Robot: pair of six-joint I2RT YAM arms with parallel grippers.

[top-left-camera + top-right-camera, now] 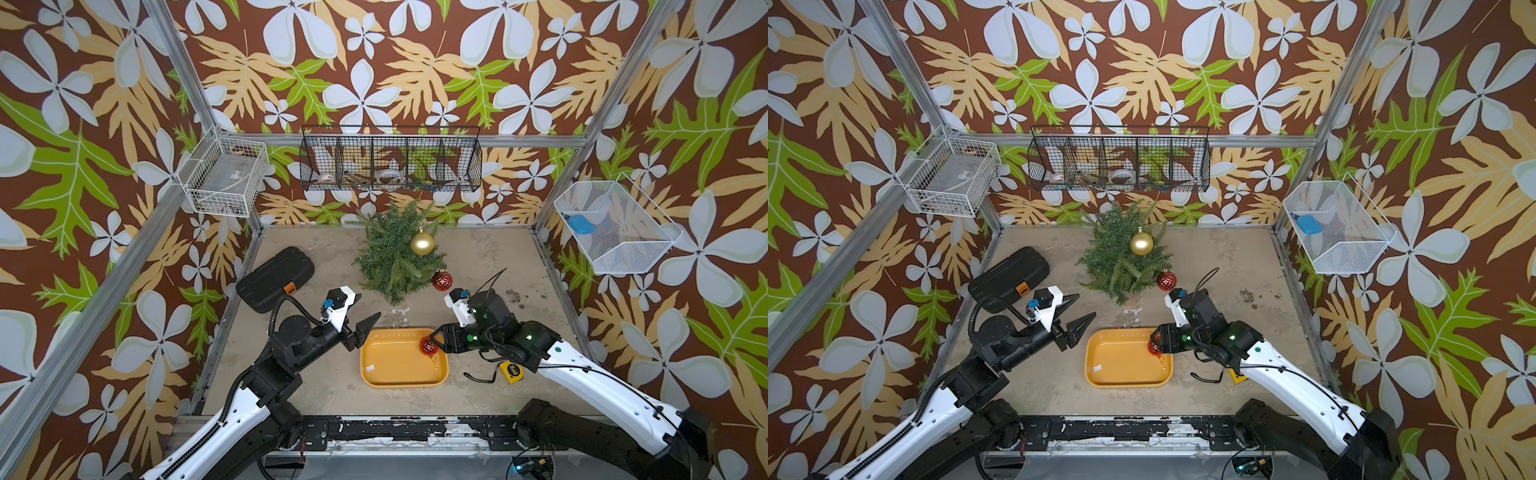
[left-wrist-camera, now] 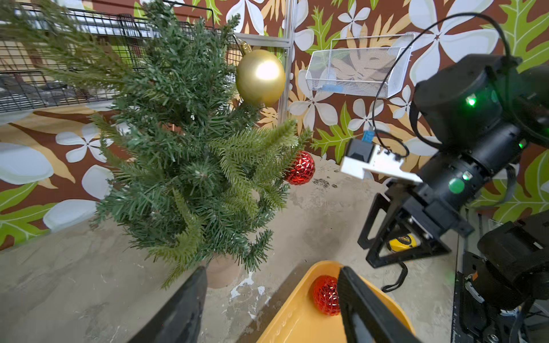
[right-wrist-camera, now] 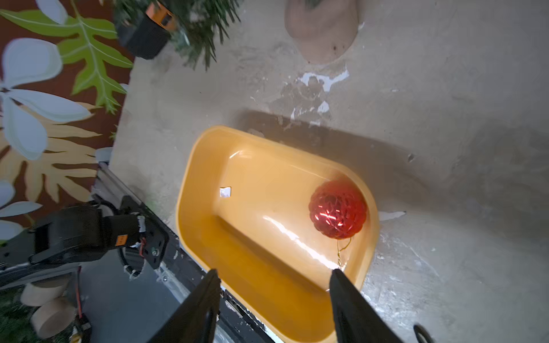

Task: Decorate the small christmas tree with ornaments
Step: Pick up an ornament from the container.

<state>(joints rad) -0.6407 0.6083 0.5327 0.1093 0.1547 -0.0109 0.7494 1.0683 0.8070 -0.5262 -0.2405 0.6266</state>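
Observation:
The small christmas tree [image 1: 392,255] stands at the back middle of the table. A shiny gold ornament [image 1: 422,243] hangs near its top. A faceted red ornament [image 1: 441,280] hangs at its lower right edge. Another red ornament [image 3: 337,212] lies in the far right corner of the yellow tray [image 1: 390,365], its gold loop trailing. My right gripper [image 3: 274,271] hovers open just above and right of that ornament [image 1: 428,346], nothing between its fingers. My left gripper [image 1: 1086,306] is open and empty, left of the tray, pointing toward the tree [image 2: 184,148].
A black tool case [image 1: 276,278] lies at the left of the table. A yellow tape measure [image 1: 511,369] sits right of the tray under my right arm. Wire baskets hang on the walls: white [image 1: 224,176], black [image 1: 390,160], white [image 1: 615,226].

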